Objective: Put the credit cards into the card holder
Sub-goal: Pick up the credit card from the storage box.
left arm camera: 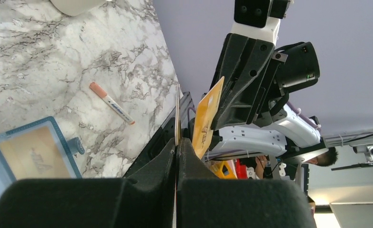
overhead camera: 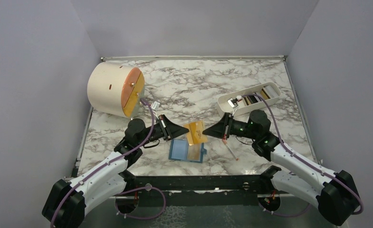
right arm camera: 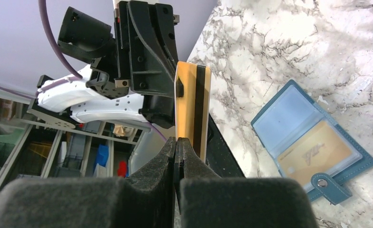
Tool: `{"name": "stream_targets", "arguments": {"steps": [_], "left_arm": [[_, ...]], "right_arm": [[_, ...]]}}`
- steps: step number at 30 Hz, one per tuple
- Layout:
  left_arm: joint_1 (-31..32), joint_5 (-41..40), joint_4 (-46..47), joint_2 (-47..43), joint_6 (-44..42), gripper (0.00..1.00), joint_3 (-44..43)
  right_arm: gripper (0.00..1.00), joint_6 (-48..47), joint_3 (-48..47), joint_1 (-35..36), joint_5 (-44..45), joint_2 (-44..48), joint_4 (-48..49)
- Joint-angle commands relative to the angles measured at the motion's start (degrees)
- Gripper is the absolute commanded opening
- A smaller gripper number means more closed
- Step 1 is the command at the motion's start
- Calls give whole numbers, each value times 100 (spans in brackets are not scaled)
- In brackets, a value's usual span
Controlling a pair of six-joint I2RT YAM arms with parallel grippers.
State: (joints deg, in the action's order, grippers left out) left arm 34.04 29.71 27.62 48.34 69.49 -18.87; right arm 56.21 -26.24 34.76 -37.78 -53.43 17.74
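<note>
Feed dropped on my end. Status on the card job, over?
Left hand and right hand each shut on its own gold card, held aloft. Card holder open, another gold card inside. Pen beside holder, not blocking.

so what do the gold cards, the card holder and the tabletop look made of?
Gold cards: thin stiff plastic, glossy, one with a dark stripe.
Card holder: matte teal leather-like cover, possibly synthetic; clear plastic sleeves; shiny metal-looking snap.
Tabletop: marble pattern, smooth; real stone or printed laminate, cannot tell.
</note>
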Motion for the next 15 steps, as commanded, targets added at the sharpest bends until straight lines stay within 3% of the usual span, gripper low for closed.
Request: {"name": "stream_targets", "arguments": {"steps": [1,5,12,15], "left_arm": [[-20,-93,-23,-43,-211,0,-112],[-23,-100,-121,-47,-260,0,-123],[-20,-684,-1393,31,-1071,0,-502],[-20,-878,-1333,398,-1095,0,-758]], "right_arm": [[1,-131,-196,-32,61,115,-211],[1,-184,-241,-31,422,352,-514],[1,-1062,-1113,-32,1767,881,-2393],[1,-1498,-1670,-36,2501,1080,-3134]]}}
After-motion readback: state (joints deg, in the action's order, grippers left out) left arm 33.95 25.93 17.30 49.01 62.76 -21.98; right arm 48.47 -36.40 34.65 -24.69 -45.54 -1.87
